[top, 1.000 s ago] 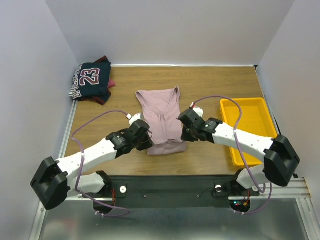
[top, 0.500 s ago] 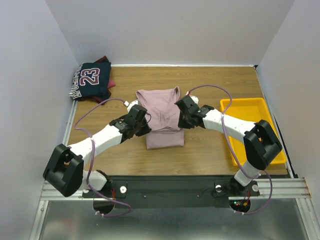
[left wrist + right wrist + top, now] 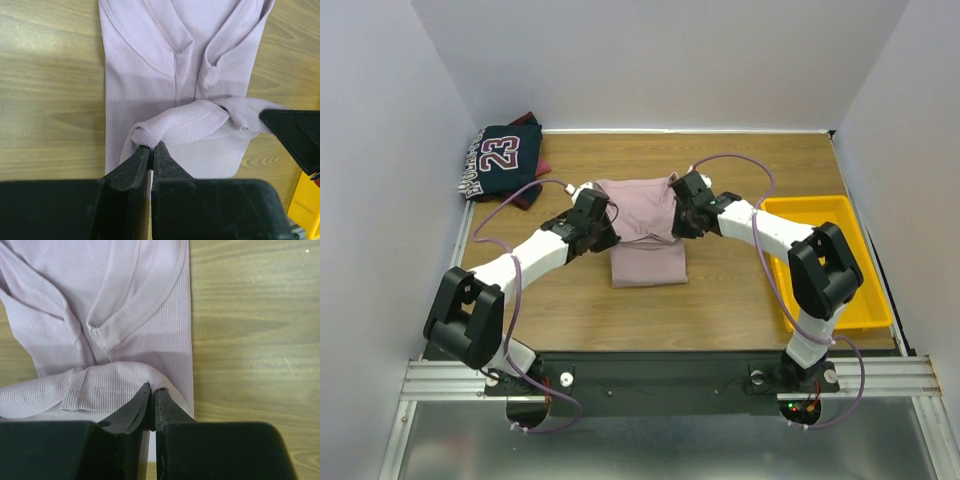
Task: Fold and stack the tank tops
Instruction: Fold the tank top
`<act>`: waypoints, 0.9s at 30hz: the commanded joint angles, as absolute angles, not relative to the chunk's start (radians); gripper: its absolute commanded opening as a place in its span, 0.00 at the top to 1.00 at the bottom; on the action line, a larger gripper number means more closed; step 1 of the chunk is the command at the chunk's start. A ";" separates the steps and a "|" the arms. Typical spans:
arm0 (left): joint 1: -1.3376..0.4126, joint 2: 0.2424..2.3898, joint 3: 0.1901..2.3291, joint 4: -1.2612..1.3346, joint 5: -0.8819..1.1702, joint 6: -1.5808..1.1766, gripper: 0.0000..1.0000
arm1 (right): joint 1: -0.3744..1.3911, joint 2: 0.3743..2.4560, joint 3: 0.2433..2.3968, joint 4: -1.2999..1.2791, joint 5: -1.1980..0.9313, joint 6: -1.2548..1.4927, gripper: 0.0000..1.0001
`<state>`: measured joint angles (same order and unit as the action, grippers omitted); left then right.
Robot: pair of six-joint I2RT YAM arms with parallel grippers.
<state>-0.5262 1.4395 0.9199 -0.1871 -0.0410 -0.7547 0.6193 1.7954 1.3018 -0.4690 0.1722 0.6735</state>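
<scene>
One pink tank top [image 3: 646, 264] pinched by left pincer [image 3: 151, 148], right pincer [image 3: 152, 390], wood table [image 3: 750, 160], pale walls [image 3: 660, 60]

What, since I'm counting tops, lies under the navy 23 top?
A maroon top pokes out past the near and right edges of the navy top; the rest is covered, so its fold cannot be seen.

A lab test cell: plain white walls [image 3: 670, 60] box in a wooden desk [image 3: 740, 300], arms bolted to a metal rail [image 3: 660, 375] along the frame's bottom.
</scene>
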 commanded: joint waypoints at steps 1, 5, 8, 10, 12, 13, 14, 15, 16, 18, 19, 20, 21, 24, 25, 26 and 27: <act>-0.508 1.465 0.969 -0.147 -0.032 -0.723 1.00 | 0.598 1.830 1.371 -0.425 0.150 0.646 0.92; -0.488 1.506 0.985 -0.137 -0.014 -0.718 1.00 | 0.583 1.874 1.403 -0.416 0.138 0.638 0.92; -0.483 1.525 0.996 -0.129 -0.014 -0.715 1.00 | 0.578 1.888 1.419 -0.414 0.137 0.634 0.92; -0.479 1.535 1.008 -0.129 -0.012 -0.706 1.00 | 0.577 1.902 1.428 -0.411 0.135 0.630 0.92; -0.473 1.555 1.015 -0.129 -0.005 -0.692 1.00 | 0.571 1.910 1.433 -0.407 0.130 0.627 0.92; -0.472 1.565 1.017 -0.127 -0.005 -0.692 1.00 | 0.569 1.916 1.433 -0.407 0.130 0.626 0.88; -0.471 1.565 1.014 -0.123 0.023 -0.690 1.00 | 0.566 1.917 1.433 -0.405 0.127 0.624 0.84; -0.469 1.565 1.012 -0.121 0.026 -0.692 0.91 | 0.566 1.917 1.433 -0.403 0.127 0.624 0.78; -0.468 1.559 1.002 -0.109 0.026 -0.696 0.86 | 0.565 1.916 1.431 -0.403 0.127 0.623 0.64; -0.468 1.536 0.993 -0.095 0.023 -0.695 0.68 | 0.564 1.905 1.434 -0.399 0.129 0.615 0.52; -0.466 1.520 0.986 -0.084 0.023 -0.693 0.63 | 0.563 1.902 1.442 -0.397 0.129 0.614 0.41; -0.465 1.511 0.985 -0.081 0.020 -0.690 0.59 | 0.563 1.895 1.445 -0.397 0.130 0.608 0.38; -0.465 1.505 0.985 -0.080 0.017 -0.684 0.55 | 0.563 1.890 1.451 -0.396 0.129 0.606 0.35; -0.459 1.473 0.983 -0.080 0.008 -0.675 0.48 | 0.563 1.868 1.468 -0.394 0.140 0.595 0.28; -0.457 1.457 0.982 -0.081 0.008 -0.672 0.48 | 0.564 1.861 1.470 -0.396 0.143 0.592 0.28; -0.456 1.451 0.980 -0.083 -0.026 -0.669 0.48 | 0.563 1.855 1.468 -0.396 0.146 0.585 0.28; -0.456 1.442 0.977 -0.084 -0.031 -0.667 0.49 | 0.564 1.835 1.459 -0.394 0.143 0.577 0.28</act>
